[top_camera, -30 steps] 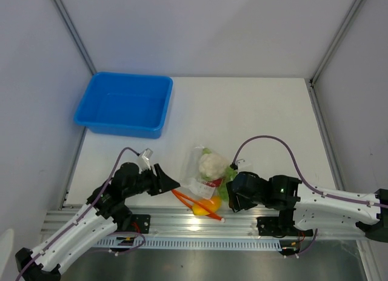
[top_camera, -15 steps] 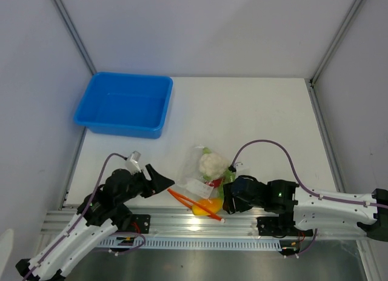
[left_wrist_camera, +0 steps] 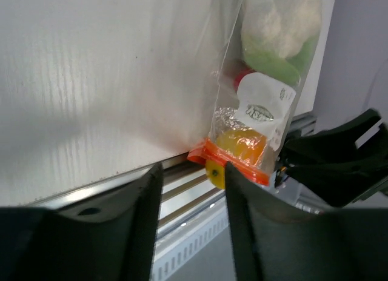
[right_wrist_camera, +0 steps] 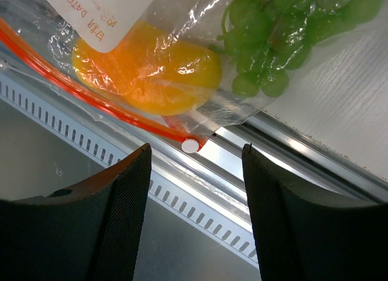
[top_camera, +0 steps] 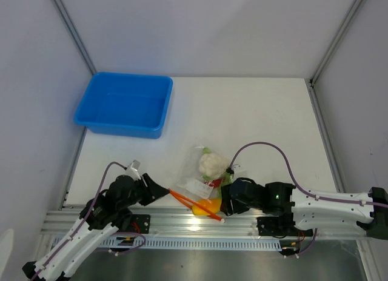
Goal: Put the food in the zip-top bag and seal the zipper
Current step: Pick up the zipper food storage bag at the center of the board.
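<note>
The clear zip-top bag (top_camera: 203, 175) lies at the table's front edge, its mouth over the metal rail. Inside are the white cauliflower (top_camera: 210, 164), red chili (top_camera: 213, 183), green grapes (top_camera: 231, 172) and yellow-orange piece (top_camera: 210, 204). The red-orange zipper (top_camera: 193, 203) runs along the mouth. My left gripper (top_camera: 159, 191) is open, just left of the zipper's end (left_wrist_camera: 209, 152); its own view shows the gripper (left_wrist_camera: 193, 172) facing the yellow piece (left_wrist_camera: 240, 148). My right gripper (top_camera: 225, 202) is open at the bag's right corner; in its view the gripper (right_wrist_camera: 197, 154) is below the zipper (right_wrist_camera: 109, 102), grapes (right_wrist_camera: 273, 45) and yellow piece (right_wrist_camera: 151, 69).
A blue bin (top_camera: 125, 104) stands at the back left. The slotted aluminium rail (top_camera: 182, 223) runs along the table's front edge under the bag's mouth. White walls close in the left, right and back sides.
My left gripper has moved slightly to the lower left, still at the bag's left end. My right gripper has moved slightly left toward the bag's corner. The bag has hardly moved.
</note>
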Controlling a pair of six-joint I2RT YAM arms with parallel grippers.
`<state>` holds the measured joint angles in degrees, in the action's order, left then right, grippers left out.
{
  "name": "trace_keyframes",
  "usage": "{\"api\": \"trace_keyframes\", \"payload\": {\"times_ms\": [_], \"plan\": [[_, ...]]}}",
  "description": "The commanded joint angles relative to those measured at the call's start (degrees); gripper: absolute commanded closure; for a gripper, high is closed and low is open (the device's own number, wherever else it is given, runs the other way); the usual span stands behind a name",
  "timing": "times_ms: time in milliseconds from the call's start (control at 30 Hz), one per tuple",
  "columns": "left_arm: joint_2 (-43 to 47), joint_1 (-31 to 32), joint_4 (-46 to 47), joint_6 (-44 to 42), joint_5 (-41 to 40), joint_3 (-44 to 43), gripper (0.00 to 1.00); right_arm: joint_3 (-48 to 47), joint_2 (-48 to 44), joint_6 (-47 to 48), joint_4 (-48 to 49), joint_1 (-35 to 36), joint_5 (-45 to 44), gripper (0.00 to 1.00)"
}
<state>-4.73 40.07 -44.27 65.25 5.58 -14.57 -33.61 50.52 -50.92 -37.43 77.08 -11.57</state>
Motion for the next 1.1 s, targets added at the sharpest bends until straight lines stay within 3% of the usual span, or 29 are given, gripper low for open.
{"api": "trace_keyframes", "payload": {"times_ms": [0, 67, 100, 500, 733, 867, 1000, 1067], "plan": [[4.3, 0.3, 4.5, 1.0, 4.8, 2.8, 0.57, -0.7, 0.5, 0.5, 2.5, 0.3, -1.7, 0.37], [7.0, 0.4, 4.6, 1.5, 4.5, 3.2, 0.69, -0.7, 0.4, 0.6, 2.6, 0.2, -1.9, 0.36], [7.2, 0.3, 5.2, 1.4, 4.8, 4.0, 0.71, -0.5, 0.4, 0.7, 2.5, 0.1, -2.0, 0.36], [-4.9, 0.4, 20.4, 1.6, 8.3, 10.6, 0.67, -0.5, -0.2, 1.3, 2.5, -0.8, -2.1, 0.36], [-4.9, 0.5, 20.2, -0.3, 8.7, 9.2, 0.76, -0.3, -1.0, 1.0, 2.0, -0.9, -2.2, 0.36], [-3.4, 0.4, 18.0, -0.8, 8.3, 8.9, 0.73, -0.3, -1.0, 1.1, 2.2, -1.1, -2.3, 0.36], [-4.6, 0.4, 23.4, 1.4, 9.4, 10.9, 0.62, -0.1, 0.2, 1.2, 3.4, -1.1, -1.9, 0.36], [-7.5, 0.5, 25.8, 1.5, 9.9, 10.9, 0.63, -0.3, 0.8, 1.2, 3.7, -1.1, -2.0, 0.36]]}}
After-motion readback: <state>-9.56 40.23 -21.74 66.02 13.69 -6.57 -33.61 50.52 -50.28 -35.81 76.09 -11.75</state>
